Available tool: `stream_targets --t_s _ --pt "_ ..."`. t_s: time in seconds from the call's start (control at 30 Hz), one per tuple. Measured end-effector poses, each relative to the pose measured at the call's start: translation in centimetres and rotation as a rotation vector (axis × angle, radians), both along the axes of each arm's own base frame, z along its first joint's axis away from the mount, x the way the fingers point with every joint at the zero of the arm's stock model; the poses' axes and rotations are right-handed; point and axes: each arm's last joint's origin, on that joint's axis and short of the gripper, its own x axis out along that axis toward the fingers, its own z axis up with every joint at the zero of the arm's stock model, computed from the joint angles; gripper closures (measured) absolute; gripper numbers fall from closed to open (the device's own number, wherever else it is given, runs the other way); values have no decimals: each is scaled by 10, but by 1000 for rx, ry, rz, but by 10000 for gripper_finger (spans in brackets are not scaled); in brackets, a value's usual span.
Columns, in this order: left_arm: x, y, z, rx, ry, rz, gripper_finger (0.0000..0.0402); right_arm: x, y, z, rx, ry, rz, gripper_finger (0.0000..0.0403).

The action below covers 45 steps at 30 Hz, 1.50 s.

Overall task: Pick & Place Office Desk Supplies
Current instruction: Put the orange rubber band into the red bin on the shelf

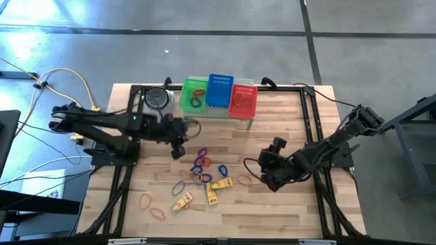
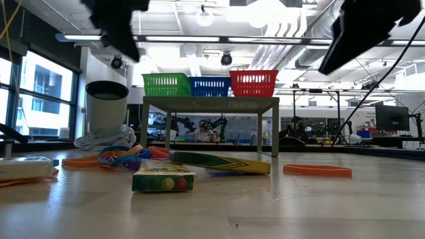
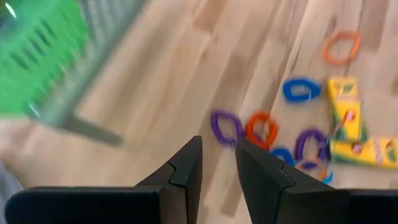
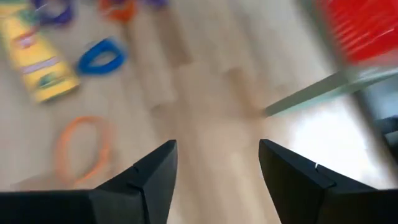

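Observation:
The supplies lie loose on the wooden table: purple and blue loops (image 1: 201, 163), yellow oblong boxes (image 1: 220, 184), and thin orange loops (image 1: 145, 201) resting flat. My left gripper (image 1: 178, 148) hovers just on the far-left side of the pile, its fingers a narrow gap apart and empty (image 3: 219, 155); a purple loop (image 3: 225, 127) and an orange-red loop (image 3: 261, 129) lie ahead of it. My right gripper (image 1: 267, 173) hovers to the right of the pile, open and empty (image 4: 217, 155), near an orange loop (image 4: 84, 146).
Green (image 1: 194, 95), blue (image 1: 219, 90) and red (image 1: 243, 100) mesh baskets stand on a small raised grey stand (image 2: 209, 101) at the table's far side. A round lidded tin (image 1: 157, 99) sits left of them. Bare wood lies between the pile and the stand.

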Motion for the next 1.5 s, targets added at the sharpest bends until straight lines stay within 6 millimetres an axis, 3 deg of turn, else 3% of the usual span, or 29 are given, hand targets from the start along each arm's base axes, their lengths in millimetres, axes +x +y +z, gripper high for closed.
stream_targets --t_s 0.2,0.37,0.67,0.97,1.33,1.5 --pt "-10 -28 -36 -4 38 26 309 12 -2 -3 157 62 93 188" --pt "-18 -45 -48 98 -4 72 309 24 -6 -14 95 129 213 188" --pt "-19 -53 -51 121 -56 83 309 42 -20 -41 233 63 374 188" --pt "-18 -53 -50 129 -66 85 309 46 -48 -66 455 6 531 188" --pt "-15 -53 -47 137 -131 118 309 51 -62 -65 208 -10 686 188" --pt "-14 -53 -47 132 -137 121 309 52 -69 -65 179 -4 688 188"
